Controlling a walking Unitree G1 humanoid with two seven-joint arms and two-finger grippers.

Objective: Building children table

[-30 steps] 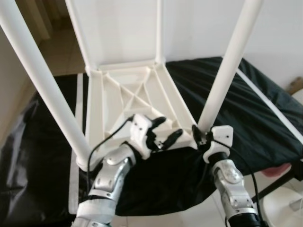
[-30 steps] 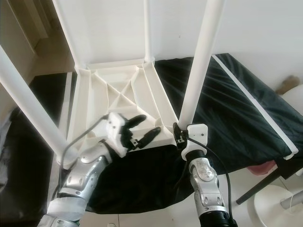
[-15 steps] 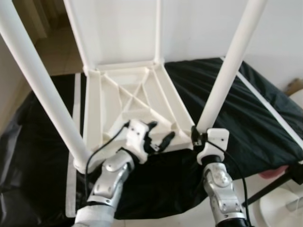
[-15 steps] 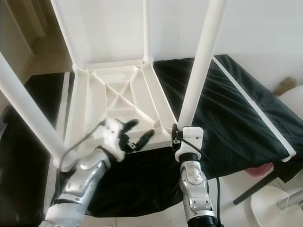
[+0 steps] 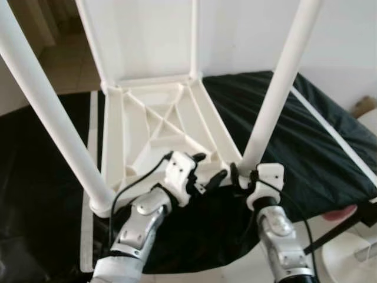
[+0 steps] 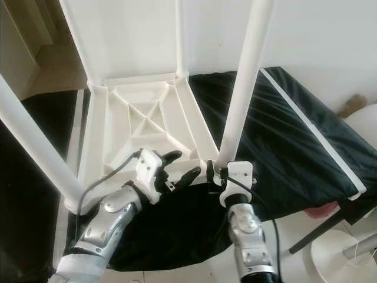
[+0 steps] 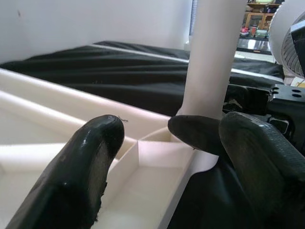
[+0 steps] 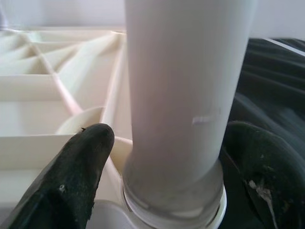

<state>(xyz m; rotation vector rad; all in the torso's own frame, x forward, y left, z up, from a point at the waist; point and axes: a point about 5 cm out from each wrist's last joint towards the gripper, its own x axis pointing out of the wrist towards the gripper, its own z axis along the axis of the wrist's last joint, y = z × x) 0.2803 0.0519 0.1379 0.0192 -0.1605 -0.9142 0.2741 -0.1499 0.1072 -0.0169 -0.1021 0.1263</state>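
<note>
The white plastic children's table (image 5: 159,127) lies upside down on a black cloth, its legs pointing up. My left gripper (image 5: 209,167) hovers open over the near edge of the ribbed underside, close to the near right corner; in the left wrist view its fingers (image 7: 90,157) frame that corner pocket. My right gripper (image 5: 244,171) sits at the foot of the near right leg (image 5: 274,88). In the right wrist view its two fingers (image 8: 76,171) stand either side of that leg (image 8: 186,95), with a narrow gap on one side. The near left leg (image 5: 47,112) rises at the left.
The black cloth (image 5: 306,135) covers a low surface with a white strip (image 5: 91,177) along its left side. A white round object (image 5: 353,253) and something pink (image 5: 341,213) lie at the lower right. A white wall stands behind, and tiled floor (image 5: 59,59) shows at the upper left.
My left gripper has shifted right along the table's near edge, nearer the right gripper and the near right corner. The right gripper stays at the leg's foot. The camera has shifted slightly.
</note>
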